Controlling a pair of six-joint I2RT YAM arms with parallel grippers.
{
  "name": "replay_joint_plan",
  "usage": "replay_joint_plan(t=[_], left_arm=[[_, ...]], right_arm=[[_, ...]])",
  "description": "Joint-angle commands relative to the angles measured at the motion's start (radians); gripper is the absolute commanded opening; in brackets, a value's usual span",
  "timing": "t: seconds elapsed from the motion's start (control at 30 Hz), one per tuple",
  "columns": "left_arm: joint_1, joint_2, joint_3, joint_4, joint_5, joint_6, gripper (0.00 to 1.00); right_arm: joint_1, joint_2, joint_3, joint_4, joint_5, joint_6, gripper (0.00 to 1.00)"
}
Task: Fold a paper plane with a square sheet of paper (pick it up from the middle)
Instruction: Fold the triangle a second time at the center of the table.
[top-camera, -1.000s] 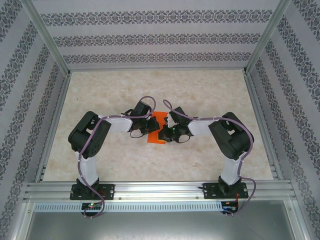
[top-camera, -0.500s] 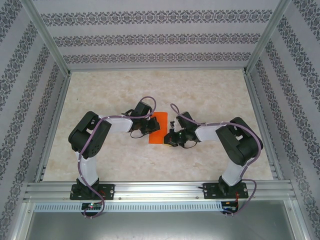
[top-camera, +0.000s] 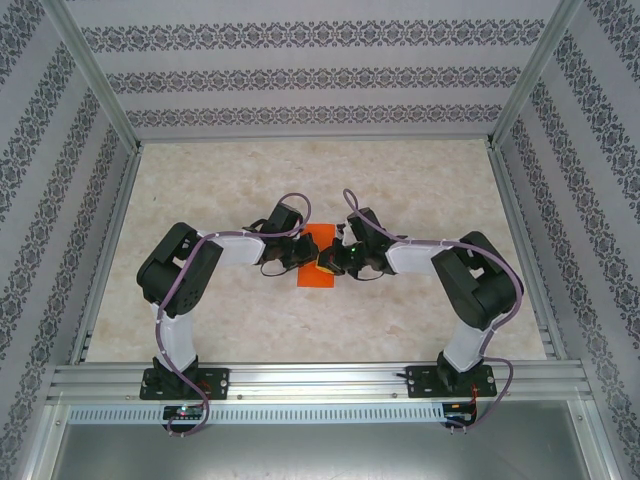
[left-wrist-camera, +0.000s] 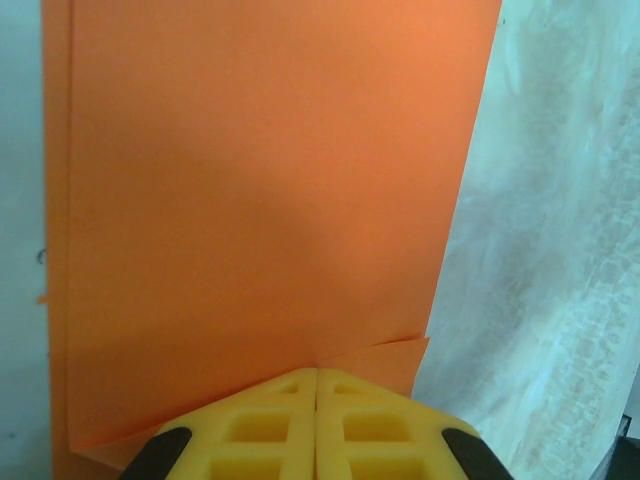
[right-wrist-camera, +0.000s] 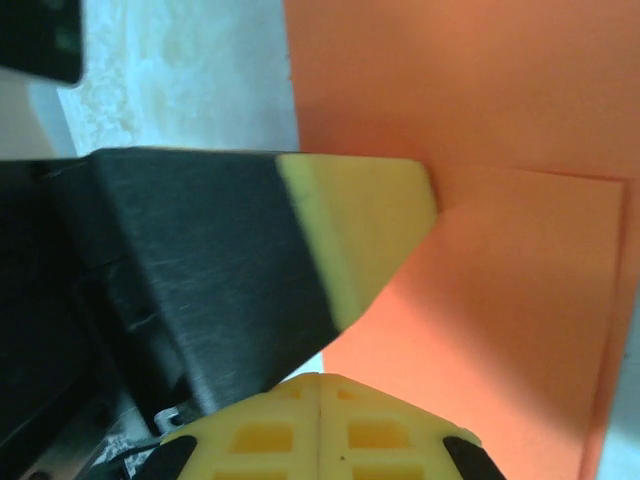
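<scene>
left arm and right arm both fold inward from their bases, elbows out wide, wrists nearly meeting in the middle. left gripper has its jaws pressed together, right gripper is closed up too, tips right beside the left's finger

square sheet of paper | top cut off at frame edge
</scene>
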Motion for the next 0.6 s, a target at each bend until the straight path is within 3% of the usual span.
replay_joint_plan(t=[0.0,0.2,0.57], left_arm=[[-0.009,0.029,-0.027,-0.016,-0.017,-0.016,0.08],[-0.008,0.032,-0.026,-0.022,-0.016,-0.010,0.08],[-0.009,0.032,-0.029,-0.040,-0.030,0.001,0.07]], right_arm=[[0.011,0.069,0.003,0.047,0.086,0.062,0.03],[0.021,0.104,-0.032,0.056,0.075,0.060,0.03],[0.036,0.004,-0.040,-0.146,0.099,-0.078,0.05]])
